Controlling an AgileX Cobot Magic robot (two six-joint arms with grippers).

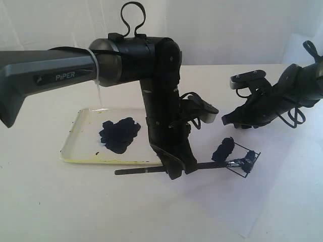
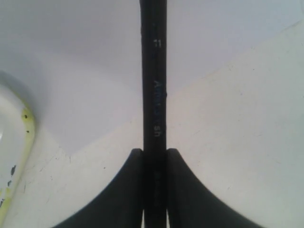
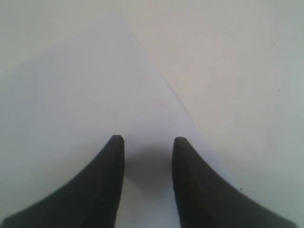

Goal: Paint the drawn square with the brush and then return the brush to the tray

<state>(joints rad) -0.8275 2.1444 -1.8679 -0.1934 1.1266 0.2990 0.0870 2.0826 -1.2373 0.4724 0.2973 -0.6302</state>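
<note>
The left pincer was clenched on the brush, gripping the thin black handle partway along; in the left wrist view its two dark fingers pressed against the handle from both sides, with the brush running straight out between them. The brush lay almost level just above the desk, its handle end pointing left and its silver ferrule and dark tip at the right, inside the drawn square. The square sat right of centre on the white paper sheet, its interior partly smeared dark. A borderless dark paint blob lay just left of it. The tray rested on the desk to the left, holding a blue-black paint blotch, its yellowed rim near the left pincer. The right pincer hung farther back on the right, released, its jaws apart with nothing between them over the paper
</note>
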